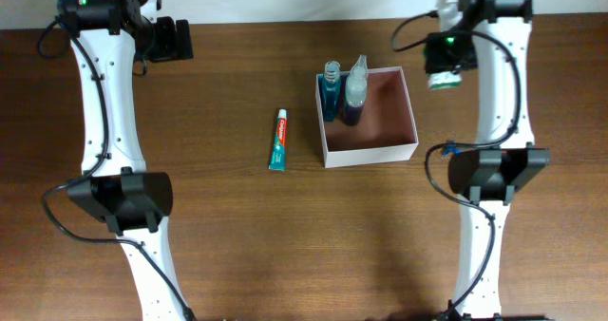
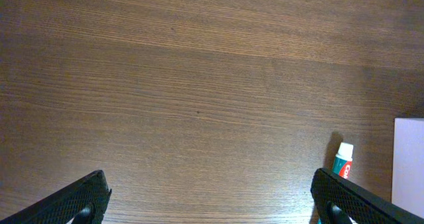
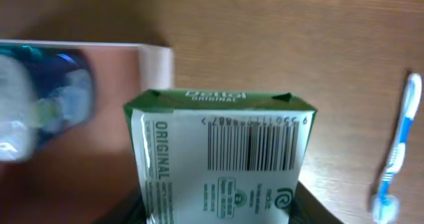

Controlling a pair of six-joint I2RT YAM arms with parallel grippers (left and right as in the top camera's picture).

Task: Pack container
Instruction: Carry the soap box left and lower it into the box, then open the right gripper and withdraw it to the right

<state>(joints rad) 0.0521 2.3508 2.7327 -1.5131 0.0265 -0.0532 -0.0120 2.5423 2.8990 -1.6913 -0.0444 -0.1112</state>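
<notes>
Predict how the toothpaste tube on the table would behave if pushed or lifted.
The toothpaste tube lies flat, so a push would probably slide or pivot it rather than roll it. It looks small beside the container, so it is likely light. Its tube body may dent when squeezed.

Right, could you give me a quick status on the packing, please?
Left claw open. Right claw shut on Dettol packet, beside container, not over it. Blue bottle and spray bottle inside; toothpaste tube outside. Nothing blocking.
</notes>
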